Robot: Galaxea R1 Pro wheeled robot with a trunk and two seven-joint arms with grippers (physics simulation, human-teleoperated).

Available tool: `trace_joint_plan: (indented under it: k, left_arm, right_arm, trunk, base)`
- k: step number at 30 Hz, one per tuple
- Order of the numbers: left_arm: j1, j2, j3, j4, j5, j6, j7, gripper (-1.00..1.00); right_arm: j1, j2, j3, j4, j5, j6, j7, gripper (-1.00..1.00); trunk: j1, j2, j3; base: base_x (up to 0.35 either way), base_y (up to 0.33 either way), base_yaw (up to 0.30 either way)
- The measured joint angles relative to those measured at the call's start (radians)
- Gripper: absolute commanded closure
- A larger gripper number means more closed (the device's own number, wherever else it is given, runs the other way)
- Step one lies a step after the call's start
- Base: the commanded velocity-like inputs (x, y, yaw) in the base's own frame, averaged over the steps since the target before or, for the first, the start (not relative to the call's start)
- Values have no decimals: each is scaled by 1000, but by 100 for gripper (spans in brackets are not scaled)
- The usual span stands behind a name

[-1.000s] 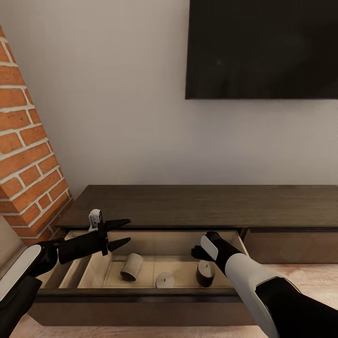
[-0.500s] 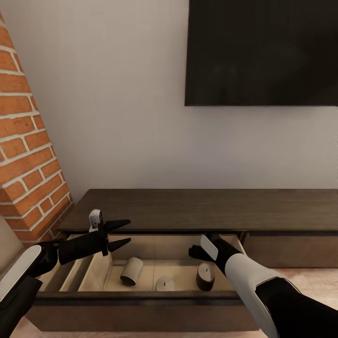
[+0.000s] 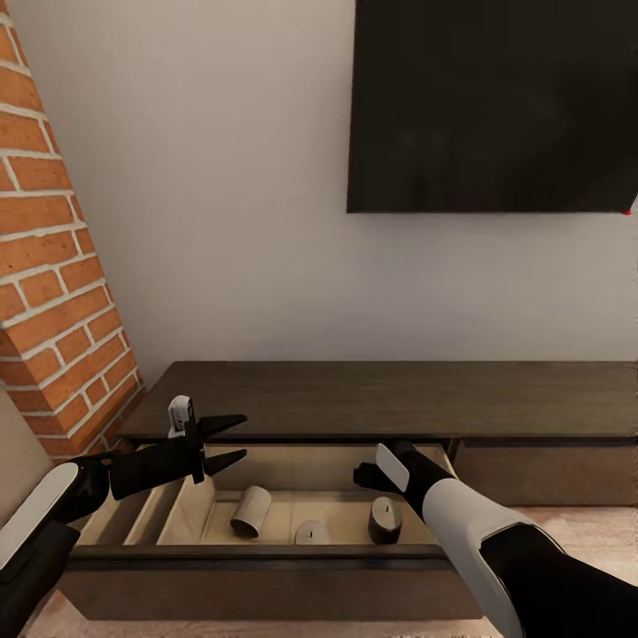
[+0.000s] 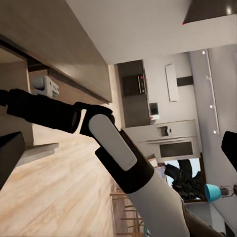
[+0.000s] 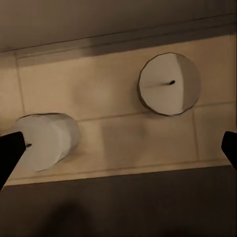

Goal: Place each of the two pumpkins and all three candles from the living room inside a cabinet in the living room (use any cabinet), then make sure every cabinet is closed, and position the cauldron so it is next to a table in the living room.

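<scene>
The cabinet (image 3: 381, 394) stands against the far wall under a dark screen (image 3: 492, 106), its left drawer (image 3: 266, 554) pulled out toward the robot. All three candles lie in the pale drawer bed: one on its side at the left (image 3: 251, 511), one upright in the middle (image 3: 312, 532), one upright at the right (image 3: 385, 519). No pumpkin shows.

The left gripper (image 3: 232, 441) hovers over the drawer's left end, fingers spread wide, holding nothing. The right gripper (image 3: 363, 477) hangs well above the right-hand candle; in the right wrist view its fingertips (image 5: 10, 148) sit far apart at the frame's edges — open and empty.

The risk is the right wrist: it hangs above the drawer, so a careless move down could topple that candle, and pushing the drawer shut early — arm over it — could jam it.
</scene>
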Motion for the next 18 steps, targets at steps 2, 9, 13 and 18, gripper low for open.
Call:
trace_joint_plan:
  k: [2,9,13,18]
  left_arm:
    - [0,0,0,0,0,0,0,-100]
    - [0,0,0,0,0,0,0,-100]
    - [1,0,0,0,0,0,0,-100]
    - [1,0,0,0,0,0,0,-100]
  right_arm:
    - [0,1,0,0,0,3,0,-100]
    - [0,-2,0,0,0,3,1,-100]
    - [0,-4,-1,0,0,3,1,-100]
    - [0,-6,-4,0,-6,3,1,-100]
  trunk:
    - [-8,14,6]
    - [-35,63,28]
    - [-50,91,41]
    - [-69,126,56]
  base:
    - [-14,0,0]
    - [-78,0,0]
    - [-189,0,0]
    - [-38,0,-64]
